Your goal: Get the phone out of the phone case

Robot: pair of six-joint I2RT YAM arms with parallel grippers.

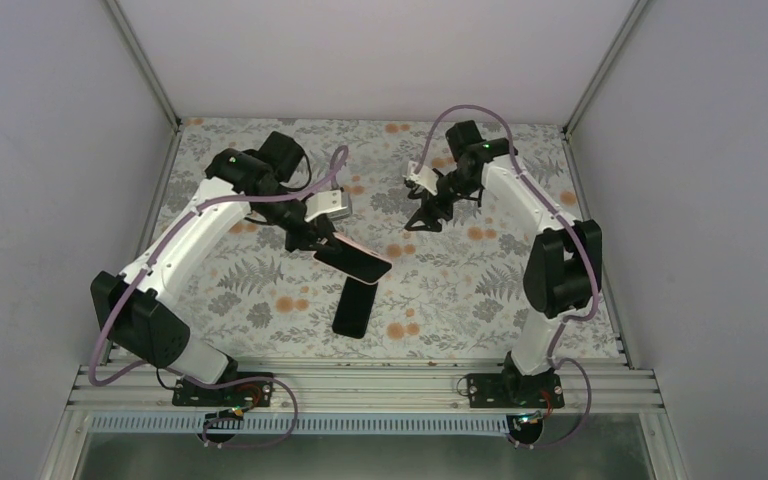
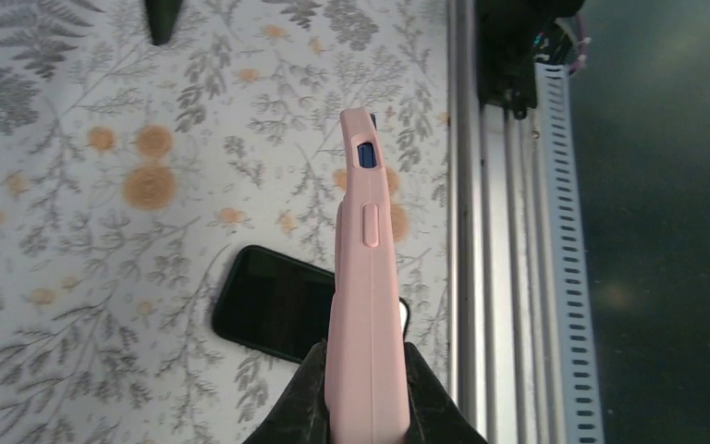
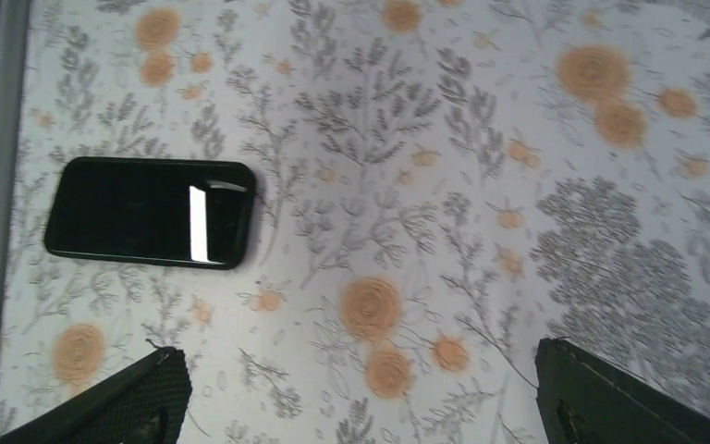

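Floral cloth covers the table [image 1: 260, 300] of a white-walled booth, where two robot arms work at getting a phone out of its case. At left, the left claw [image 1: 326, 241] is clamped on the pink case [image 2: 367, 277] and holds it in the air, tilted, with its far end out over the middle of the table. Seen from the wrist, the case stands edge-on between the two fingers [image 2: 300, 412]. Just below and right of it, another black phone [image 1: 355, 308] lies flat on the cloth near the front rail [image 1: 360, 385], screen up and apart from the case. At right, the right claw [image 1: 426, 213] hangs above the table with its jaws spread wide and nothing between them, well clear of both phone and case.

By the look of it, the job is still to be done. The phone to be taken out appears to be still in the pink case, and what seems left is for the right claw to come and take it out.

Some things stay unclear. The wrist view shows only the case's side edge, so its inside is hidden. From above, its upper face reads dark. A small blue patch shows in a side cutout [image 2: 366, 155], and what it is cannot be made out. The case's lower end is cut off by the frame.
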